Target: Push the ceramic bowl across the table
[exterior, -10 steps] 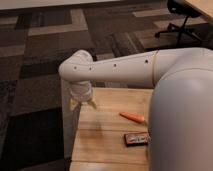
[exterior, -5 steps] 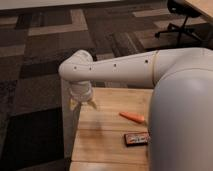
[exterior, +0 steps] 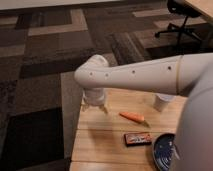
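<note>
The ceramic bowl [exterior: 164, 150], dark navy with faint rings, sits on the light wooden table [exterior: 100, 145] at the near right. Its right side is hidden behind my white arm. My gripper [exterior: 95, 106] hangs down from the wrist over the table's far left corner, well to the left of the bowl and apart from it. It holds nothing that I can see.
An orange carrot [exterior: 132, 117] lies mid-table. A dark snack packet [exterior: 137, 138] lies just left of the bowl. A white cup [exterior: 162, 102] stands at the far edge under my arm. Patterned carpet lies beyond, and an office chair [exterior: 182, 20] stands at the far right.
My wrist and gripper have shifted a little to the right, over the table corner. The bowl, hidden by my arm before, now shows.
</note>
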### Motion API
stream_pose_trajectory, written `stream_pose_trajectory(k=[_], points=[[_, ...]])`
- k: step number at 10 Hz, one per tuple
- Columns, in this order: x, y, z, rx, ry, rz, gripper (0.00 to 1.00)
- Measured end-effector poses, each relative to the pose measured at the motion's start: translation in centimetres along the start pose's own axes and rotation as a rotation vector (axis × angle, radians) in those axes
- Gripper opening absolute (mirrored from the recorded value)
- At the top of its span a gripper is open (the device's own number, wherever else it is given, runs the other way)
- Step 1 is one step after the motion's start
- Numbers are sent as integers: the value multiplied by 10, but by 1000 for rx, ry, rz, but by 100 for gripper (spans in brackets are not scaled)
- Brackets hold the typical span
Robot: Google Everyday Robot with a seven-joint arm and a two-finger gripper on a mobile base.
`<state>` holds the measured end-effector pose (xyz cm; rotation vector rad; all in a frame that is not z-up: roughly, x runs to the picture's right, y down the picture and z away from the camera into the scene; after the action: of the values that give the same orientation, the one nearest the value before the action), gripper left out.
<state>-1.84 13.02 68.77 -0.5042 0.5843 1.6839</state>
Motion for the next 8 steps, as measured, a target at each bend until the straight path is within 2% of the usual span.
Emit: stream_pose_trajectory(k=[3, 8], points=[[33, -79, 8, 47, 18, 121, 65], [34, -78, 9, 45, 19, 121, 65]])
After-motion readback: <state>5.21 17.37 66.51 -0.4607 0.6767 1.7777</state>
